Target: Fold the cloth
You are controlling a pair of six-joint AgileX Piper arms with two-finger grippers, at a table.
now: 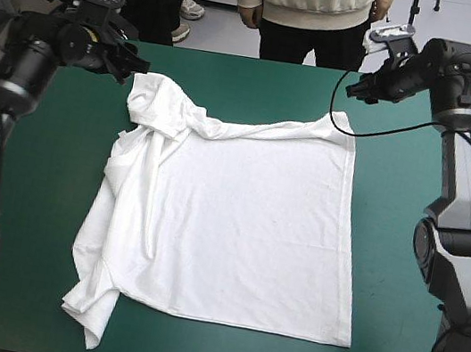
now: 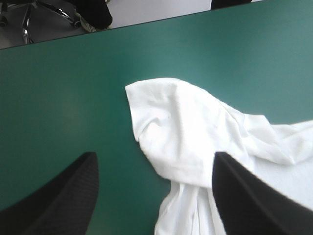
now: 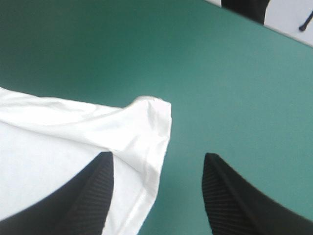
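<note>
The T-shirt lies spread across the middle of the table, smooth on the right and bunched along its left side. The left hand, upper left, and the right hand, upper right, both stand wide and empty at the shirt's far corners. This looks like the smoothing before a first fold. The left hand must drop and pinch the bunched left edge, and the left corner is rumpled.
</note>
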